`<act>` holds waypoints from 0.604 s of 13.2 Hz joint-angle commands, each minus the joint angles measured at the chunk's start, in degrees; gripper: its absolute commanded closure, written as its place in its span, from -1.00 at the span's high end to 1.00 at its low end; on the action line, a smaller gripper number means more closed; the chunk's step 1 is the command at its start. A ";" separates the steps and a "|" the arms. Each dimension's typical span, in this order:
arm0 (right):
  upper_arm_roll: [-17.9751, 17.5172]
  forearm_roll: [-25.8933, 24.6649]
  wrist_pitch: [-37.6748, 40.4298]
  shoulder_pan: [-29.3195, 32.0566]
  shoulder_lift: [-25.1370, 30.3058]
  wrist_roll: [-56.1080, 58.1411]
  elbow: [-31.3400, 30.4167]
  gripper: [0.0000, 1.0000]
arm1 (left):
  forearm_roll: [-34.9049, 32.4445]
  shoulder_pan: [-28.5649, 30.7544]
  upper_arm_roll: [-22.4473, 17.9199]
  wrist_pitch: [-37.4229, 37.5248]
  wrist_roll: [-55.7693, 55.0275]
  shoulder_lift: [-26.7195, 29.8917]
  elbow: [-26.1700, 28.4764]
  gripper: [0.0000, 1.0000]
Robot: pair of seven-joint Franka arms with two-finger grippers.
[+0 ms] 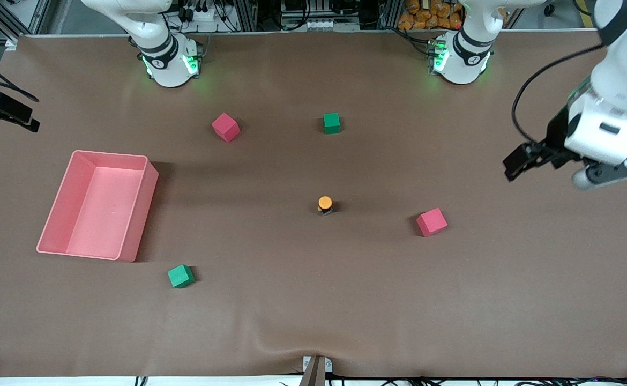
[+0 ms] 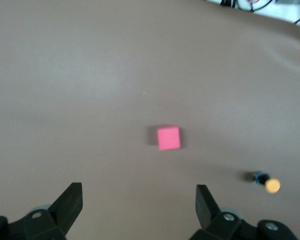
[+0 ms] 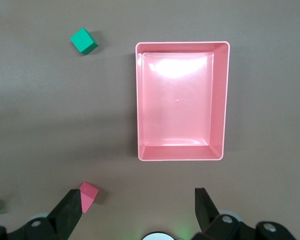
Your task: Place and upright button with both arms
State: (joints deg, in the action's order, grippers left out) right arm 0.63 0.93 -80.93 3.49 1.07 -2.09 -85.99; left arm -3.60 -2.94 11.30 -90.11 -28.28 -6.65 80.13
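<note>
The button [image 1: 325,205] is on the brown table near its middle, its round orange cap showing from above over a short black body. The left wrist view shows the button [image 2: 267,182] too, off to one side of a red cube [image 2: 168,138]. My left gripper [image 1: 613,170] hangs high over the left arm's end of the table, well apart from the button. The left gripper [image 2: 139,199] is open, with only bare table between its fingers. My right gripper [image 3: 138,202] is open and empty, high over the table near its own base; the front view shows it at its left edge.
A pink bin [image 1: 111,155] lies empty toward the right arm's end; its whole rim [image 3: 225,100] shows in the right wrist view. Red cubes [image 1: 225,127] [image 1: 432,222] and green cubes [image 1: 331,123] [image 1: 180,276] are scattered around the button. A mat fold bulges at the front edge [image 1: 313,348].
</note>
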 commanded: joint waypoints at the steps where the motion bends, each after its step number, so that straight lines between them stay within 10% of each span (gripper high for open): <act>1: -0.11 0.56 0.42 0.20 -0.10 -0.73 0.47 1.00 | 2.19 -0.66 -2.24 0.99 1.82 7.32 6.94 1.00; 8: -0.11 0.56 0.42 0.29 -0.10 -0.73 0.56 1.00 | 5.10 -0.22 -12.43 1.08 16.73 12.27 12.15 1.00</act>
State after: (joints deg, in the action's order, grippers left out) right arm 0.65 0.93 -80.94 3.50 1.07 -2.09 -86.01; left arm 0.91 -3.12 1.24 -88.56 -17.14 4.94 91.03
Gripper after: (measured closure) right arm 0.000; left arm 0.000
